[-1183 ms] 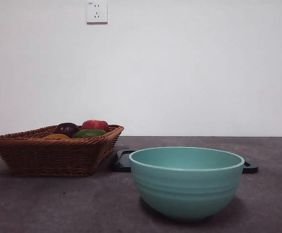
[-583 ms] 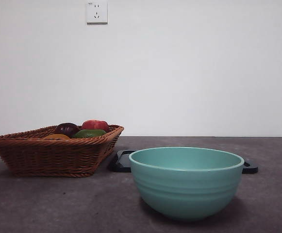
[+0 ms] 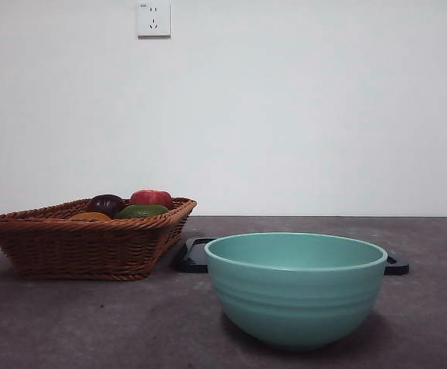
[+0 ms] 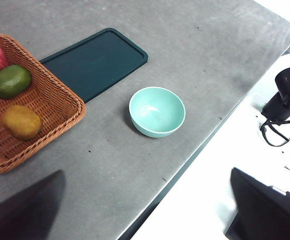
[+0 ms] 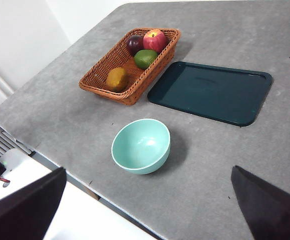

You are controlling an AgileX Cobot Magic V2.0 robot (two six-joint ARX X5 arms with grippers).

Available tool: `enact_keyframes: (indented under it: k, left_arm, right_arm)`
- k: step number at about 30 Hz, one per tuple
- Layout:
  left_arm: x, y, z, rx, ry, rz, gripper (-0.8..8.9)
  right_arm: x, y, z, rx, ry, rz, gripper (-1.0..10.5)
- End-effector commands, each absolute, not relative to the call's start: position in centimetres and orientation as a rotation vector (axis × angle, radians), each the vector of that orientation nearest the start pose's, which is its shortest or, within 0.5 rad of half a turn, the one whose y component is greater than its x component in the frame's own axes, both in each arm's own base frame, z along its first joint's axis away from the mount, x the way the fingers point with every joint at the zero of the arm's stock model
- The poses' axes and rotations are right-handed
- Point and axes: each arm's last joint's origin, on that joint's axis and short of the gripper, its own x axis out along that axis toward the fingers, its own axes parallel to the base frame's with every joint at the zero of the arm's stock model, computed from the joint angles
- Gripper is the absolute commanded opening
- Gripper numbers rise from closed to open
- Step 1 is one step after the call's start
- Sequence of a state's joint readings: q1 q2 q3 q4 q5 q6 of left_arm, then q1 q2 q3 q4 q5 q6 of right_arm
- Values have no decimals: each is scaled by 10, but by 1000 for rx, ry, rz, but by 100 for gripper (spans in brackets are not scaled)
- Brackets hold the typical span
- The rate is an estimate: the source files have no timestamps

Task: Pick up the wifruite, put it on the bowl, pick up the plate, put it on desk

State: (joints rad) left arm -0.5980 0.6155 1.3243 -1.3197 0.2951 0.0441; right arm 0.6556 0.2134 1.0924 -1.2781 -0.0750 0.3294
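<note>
A: From the front, what's hard to see?

B: The wifruite (image 5: 116, 78), dull orange-brown, barely peeks over the woven wicker basket (image 3: 85, 246). The flat dark tray (image 5: 210, 91) is mostly hidden behind the ridged mint bowl (image 3: 295, 288).

A: And the grippers?

B: Left gripper (image 4: 145, 210) and right gripper (image 5: 149, 210) hang high above the matte grey desk (image 5: 264, 150), jaws spread wide, holding nothing.

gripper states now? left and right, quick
Left gripper: open, holding nothing, high above the desk.
Right gripper: open, holding nothing, also high.
</note>
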Motion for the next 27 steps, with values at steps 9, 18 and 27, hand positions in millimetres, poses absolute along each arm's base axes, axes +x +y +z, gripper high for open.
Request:
enact_keyframes:
  k: [9,18,27]
  left_arm:
    - [19,-24,409,147,581,-895,9]
    - [19,-24,409,147,581,-895,9]
    - [21,-23,409,131,583,-843,9]
  right_arm:
    - [-34,-24,353,179,468,665,14]
    - [-34,-24,353,179,468,665,14]
    - [-34,-24,353,179,468,665,14]
